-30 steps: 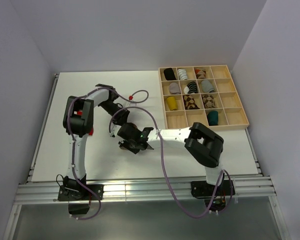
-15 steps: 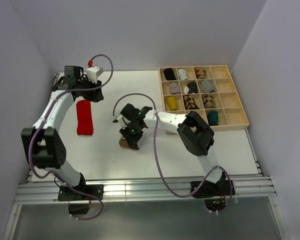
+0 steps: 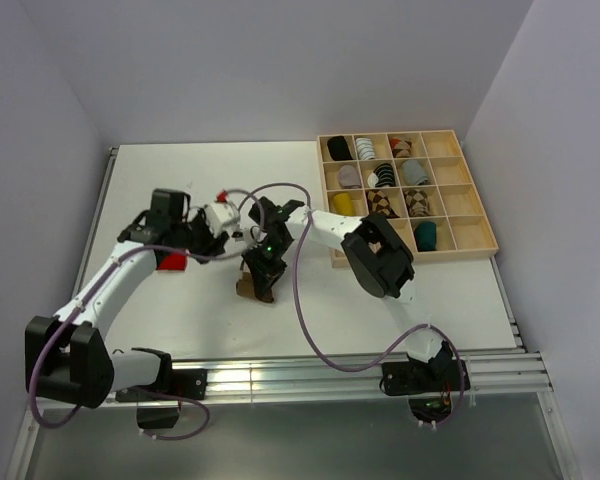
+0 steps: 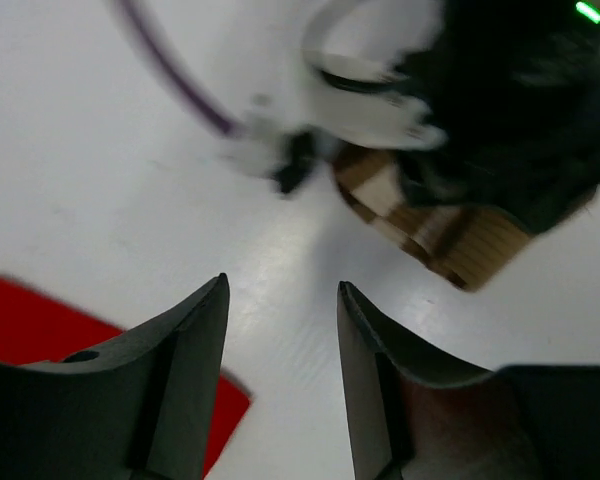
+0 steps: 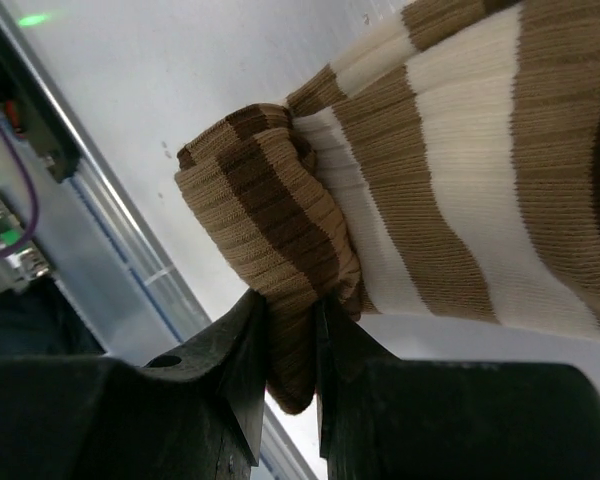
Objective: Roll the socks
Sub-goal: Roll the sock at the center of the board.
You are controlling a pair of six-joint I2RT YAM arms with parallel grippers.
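Though the left arm (image 3: 110,285) half hides the red sock (image 3: 170,262), the left gripper (image 4: 282,290) gapes empty; the right gripper (image 5: 290,310), stretched left, clamps the striped sock (image 5: 460,200).

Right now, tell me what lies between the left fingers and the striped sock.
Only bare table, seen in the left wrist view; the left fingers stand short of the striped sock.

From above, the red sock (image 3: 170,262) is mostly hidden under the left arm (image 3: 110,280), the left wrist view crops it at the frame edge and blurs the striped sock (image 4: 460,250), perhaps half covered there, and the right wrist view cuts that sock off at top and right.
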